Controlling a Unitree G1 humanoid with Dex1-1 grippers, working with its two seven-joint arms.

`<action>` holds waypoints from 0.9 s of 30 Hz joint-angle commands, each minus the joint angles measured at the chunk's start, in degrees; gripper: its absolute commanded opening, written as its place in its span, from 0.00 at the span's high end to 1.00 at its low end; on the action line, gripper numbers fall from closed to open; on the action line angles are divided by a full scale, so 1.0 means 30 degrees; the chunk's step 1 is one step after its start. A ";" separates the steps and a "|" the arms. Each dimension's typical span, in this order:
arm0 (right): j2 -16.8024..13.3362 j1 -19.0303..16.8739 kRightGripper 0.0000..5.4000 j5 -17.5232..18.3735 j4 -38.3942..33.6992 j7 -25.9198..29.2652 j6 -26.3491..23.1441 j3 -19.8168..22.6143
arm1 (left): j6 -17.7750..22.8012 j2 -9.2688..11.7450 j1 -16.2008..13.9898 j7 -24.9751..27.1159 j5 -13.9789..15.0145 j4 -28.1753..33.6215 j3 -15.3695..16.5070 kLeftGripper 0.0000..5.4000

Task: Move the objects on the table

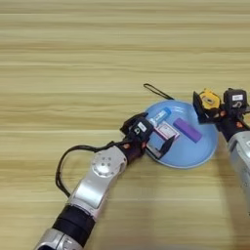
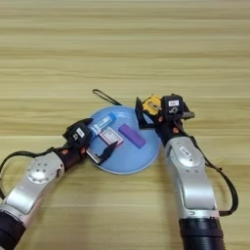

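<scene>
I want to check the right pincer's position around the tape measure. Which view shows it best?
The right eye view: the right pincer and whole arm sit mid-picture, fingers open around the yellow tape measure at the blue plate rim. The left eye view shows the same pincer near its right edge, the arm cut off.

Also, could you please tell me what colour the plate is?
Light blue plate; the left eye view shows it best.
</scene>
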State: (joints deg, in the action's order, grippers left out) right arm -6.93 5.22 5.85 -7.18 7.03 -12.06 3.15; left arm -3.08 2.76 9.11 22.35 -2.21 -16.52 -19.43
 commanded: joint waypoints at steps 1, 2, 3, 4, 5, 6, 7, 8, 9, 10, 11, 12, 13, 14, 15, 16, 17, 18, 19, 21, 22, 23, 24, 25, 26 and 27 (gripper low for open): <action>-0.0183 -0.0081 0.00 -0.0063 -0.0286 0.0118 -0.0296 -0.0052 | -0.0141 -0.0203 0.0261 -0.0169 -0.0178 -0.0273 0.0102 0.00; -0.0183 -0.0078 0.00 -0.0067 -0.0281 0.0119 -0.0297 -0.0057 | -0.0146 -0.0204 0.0264 -0.0180 -0.0174 -0.0284 0.0108 0.00; -0.0180 -0.0076 0.00 -0.0070 -0.0277 0.0120 -0.0297 -0.0061 | -0.0155 -0.0208 0.0267 -0.0195 -0.0165 -0.0294 0.0117 0.00; -0.0179 -0.0084 0.00 -0.0072 -0.0275 0.0127 -0.0290 -0.0064 | -0.0171 -0.0221 0.0264 -0.0216 -0.0158 -0.0304 0.0127 0.00; -0.0172 -0.0096 0.00 -0.0079 -0.0274 0.0137 -0.0280 -0.0078 | -0.0202 -0.0244 0.0269 -0.0243 -0.0140 -0.0320 0.0150 0.00; -0.0165 -0.0111 0.00 -0.0089 -0.0283 0.0160 -0.0271 -0.0112 | -0.0273 -0.0292 0.0281 -0.0258 -0.0067 -0.0339 0.0210 0.00; -0.0162 -0.0120 0.00 -0.0101 -0.0286 0.0186 -0.0264 -0.0145 | -0.0349 -0.0364 0.0295 -0.0240 0.0080 -0.0335 0.0302 0.00; -0.0167 -0.0128 0.00 -0.0105 -0.0274 0.0211 -0.0252 -0.0163 | -0.0411 -0.0455 0.0300 -0.0209 0.0263 -0.0301 0.0405 0.00; -0.0178 -0.0123 0.00 -0.0106 -0.0227 0.0235 -0.0233 -0.0168 | -0.0562 -0.0631 0.0290 -0.0063 0.0661 -0.0154 0.0589 0.00; -0.0190 -0.0105 0.00 -0.0104 -0.0141 0.0250 -0.0205 -0.0154 | -0.0704 -0.0801 0.0266 0.0078 0.1016 0.0020 0.0758 0.00; -0.0199 -0.0093 0.00 -0.0099 -0.0080 0.0265 -0.0191 -0.0135 | -0.0837 -0.0943 0.0243 0.0208 0.1278 0.0161 0.0891 0.00; -0.0204 -0.0080 0.00 -0.0097 -0.0034 0.0281 -0.0189 -0.0121 | -0.0932 -0.1038 0.0221 0.0317 0.1475 0.0280 0.0972 0.00; -0.0201 -0.0067 0.00 -0.0104 0.0023 0.0293 -0.0180 -0.0112 | -0.1005 -0.1107 0.0199 0.0398 0.1634 0.0366 0.1030 0.00; -0.0197 -0.0054 0.00 -0.0108 0.0086 0.0306 -0.0168 -0.0109 | -0.1102 -0.1169 0.0186 0.0452 0.1736 0.0443 0.1086 0.00; -0.0194 -0.0043 0.00 -0.0115 0.0158 0.0318 -0.0145 -0.0112 | -0.1215 -0.1211 0.0182 0.0500 0.1834 0.0491 0.1121 0.00; -0.0192 -0.0031 0.00 -0.0121 0.0231 0.0328 -0.0126 -0.0116 | -0.1248 -0.1267 0.0173 0.0607 0.2035 0.0562 0.1172 0.00; -0.0191 -0.0022 0.00 -0.0124 0.0285 0.0336 -0.0115 -0.0120 | -0.1216 -0.1327 0.0158 0.0769 0.2250 0.0641 0.1234 0.00; -0.0193 -0.0016 0.00 -0.0126 0.0318 0.0342 -0.0116 -0.0124 | -0.1196 -0.1375 0.0141 0.0896 0.2432 0.0728 0.1308 0.00; -0.0198 -0.0013 0.00 -0.0125 0.0331 0.0349 -0.0122 -0.0123 | -0.1239 -0.1408 0.0134 0.0962 0.2546 0.0794 0.1376 0.00; -0.0209 -0.0011 0.00 -0.0123 0.0342 0.0364 -0.0134 -0.0125 | -0.1247 -0.1443 0.0145 0.1137 0.2818 0.0913 0.1469 0.00; -0.0214 -0.0009 0.00 -0.0122 0.0347 0.0371 -0.0135 -0.0127 | -0.1201 -0.1467 0.0144 0.1226 0.2941 0.0971 0.1512 0.00; -0.0218 -0.0006 0.00 -0.0123 0.0353 0.0376 -0.0135 -0.0130 | -0.1159 -0.1485 0.0138 0.1249 0.2989 0.1025 0.1559 0.00; -0.0221 -0.0003 0.00 -0.0123 0.0362 0.0381 -0.0129 -0.0130 | -0.1137 -0.1487 0.0141 0.1256 0.2998 0.1042 0.1590 0.00; -0.0223 0.0000 0.00 -0.0124 0.0369 0.0384 -0.0125 -0.0130 | -0.1134 -0.1482 0.0145 0.1247 0.2991 0.1044 0.1606 0.00; -0.0226 0.0005 0.00 -0.0124 0.0378 0.0386 -0.0118 -0.0131 | -0.1136 -0.1448 0.0182 0.1221 0.2948 0.0988 0.1615 0.00; -0.0229 0.0009 0.00 -0.0125 0.0389 0.0387 -0.0110 -0.0132 | -0.1158 -0.1409 0.0219 0.1184 0.2877 0.0914 0.1618 0.00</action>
State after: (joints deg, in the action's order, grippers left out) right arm -7.10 5.17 5.82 -6.44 7.98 -12.03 2.80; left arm -6.76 -1.47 9.28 25.79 6.76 -14.03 -14.65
